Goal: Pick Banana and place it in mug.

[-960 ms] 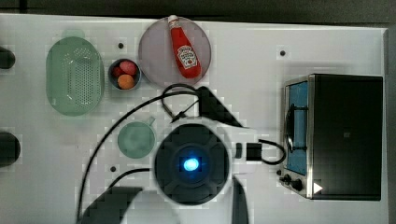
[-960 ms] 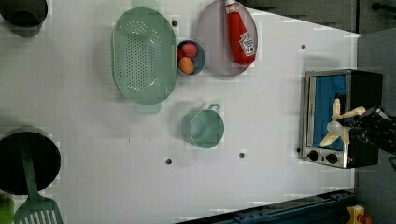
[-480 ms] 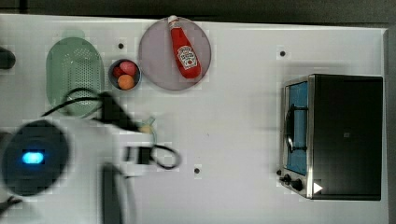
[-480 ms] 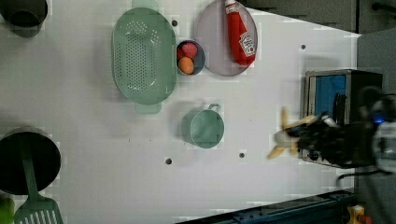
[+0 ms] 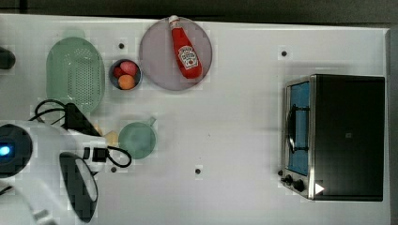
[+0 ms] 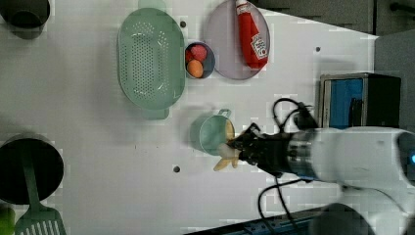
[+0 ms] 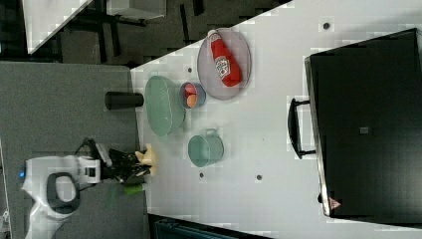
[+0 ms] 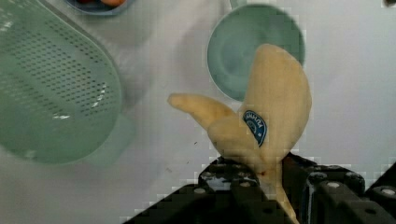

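In the top view, the small pale-yellow banana piece point(image 5: 110, 137) is glimpsed just beside the round muted-green mug point(image 5: 136, 139), on the top view's left of it, with the white arm alongside. A miss could be caused here: the piece is not yet centred over the mouth, so an early release would probably drop it on the white table point(image 5: 234, 140) or tip the mug.

In the left view, the black gripper point(image 6: 241, 151) is seen at the mug's rim, the banana's tips overlapping it.

In the right view, the banana is carried well apart from the mug (depth is hard to judge there), near the oval green perforated colander point(image 7: 163, 104).

In the wrist view, the jaws are pressed on the stem end, pinching the banana; two cream-tinted lobes fork upward, one bearing a blue sticker. With so narrow a hold, the piece might swing or slip.
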Motion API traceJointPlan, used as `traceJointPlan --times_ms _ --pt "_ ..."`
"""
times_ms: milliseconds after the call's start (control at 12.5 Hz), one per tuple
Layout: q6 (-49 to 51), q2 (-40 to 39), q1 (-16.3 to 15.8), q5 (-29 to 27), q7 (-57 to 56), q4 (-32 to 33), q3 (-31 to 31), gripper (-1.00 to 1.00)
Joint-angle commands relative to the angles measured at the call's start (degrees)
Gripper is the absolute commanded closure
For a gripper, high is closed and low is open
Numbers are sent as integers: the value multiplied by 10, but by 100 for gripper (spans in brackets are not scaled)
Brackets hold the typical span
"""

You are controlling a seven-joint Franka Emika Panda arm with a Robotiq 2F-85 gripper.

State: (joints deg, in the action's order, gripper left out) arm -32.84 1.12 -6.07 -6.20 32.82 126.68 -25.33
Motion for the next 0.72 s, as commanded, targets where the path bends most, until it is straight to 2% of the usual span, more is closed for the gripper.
traceJointPlan --times_ms 80,240,480,640,720 --pt "-91 -9 20 59 57 61 12 53" --pt "-153 -29 19 58 91 88 8 53" --pt "-176 -50 19 66 129 104 6 48" --pt "-180 -55 19 66 130 105 7 5" --pt "-181 -54 19 66 130 104 8 -24"
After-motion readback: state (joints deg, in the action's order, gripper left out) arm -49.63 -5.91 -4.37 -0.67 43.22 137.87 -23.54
